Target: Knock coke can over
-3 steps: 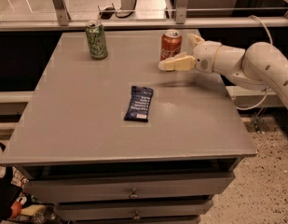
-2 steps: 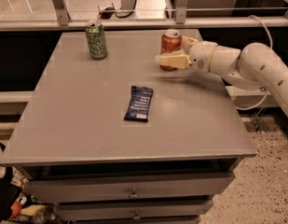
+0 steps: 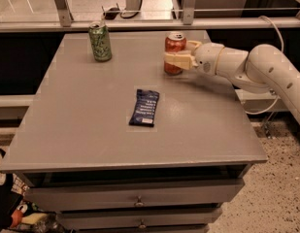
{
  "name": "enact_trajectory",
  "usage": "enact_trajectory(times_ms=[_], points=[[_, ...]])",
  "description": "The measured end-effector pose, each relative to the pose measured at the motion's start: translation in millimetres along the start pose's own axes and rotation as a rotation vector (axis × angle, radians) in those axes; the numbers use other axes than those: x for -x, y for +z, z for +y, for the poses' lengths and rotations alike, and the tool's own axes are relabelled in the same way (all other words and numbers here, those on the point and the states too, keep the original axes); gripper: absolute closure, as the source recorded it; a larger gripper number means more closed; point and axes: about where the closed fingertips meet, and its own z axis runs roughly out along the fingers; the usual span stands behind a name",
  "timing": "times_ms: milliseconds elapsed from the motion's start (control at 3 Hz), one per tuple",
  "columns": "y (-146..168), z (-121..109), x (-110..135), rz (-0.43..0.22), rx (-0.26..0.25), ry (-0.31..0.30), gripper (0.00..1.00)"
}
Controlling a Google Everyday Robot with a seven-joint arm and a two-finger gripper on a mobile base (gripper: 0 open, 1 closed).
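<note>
The red coke can (image 3: 175,43) with a silver top stands upright at the back right of the grey table (image 3: 91,110). My gripper (image 3: 176,60) reaches in from the right on a white arm (image 3: 256,69) and its cream fingers (image 3: 179,60) lie in front of and behind the can's lower half, touching it.
A green patterned can (image 3: 100,41) stands upright at the back left. A dark blue snack packet (image 3: 144,107) lies flat near the table's middle. A metal railing (image 3: 140,25) runs behind the table. Drawers sit below the front edge.
My gripper has moved left and slightly back, from just beside the coke can to around it. The can still stands upright.
</note>
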Motion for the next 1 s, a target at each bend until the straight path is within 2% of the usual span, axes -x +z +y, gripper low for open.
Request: enact_trajectory(times_ms=[333, 667, 1000], points=[[2, 1, 0, 0.000, 0.004, 0.000, 0.99], [3, 2, 0, -0.001, 0.005, 0.000, 1.00], [-7, -3, 7, 0.069, 0.005, -0.012, 1.00]])
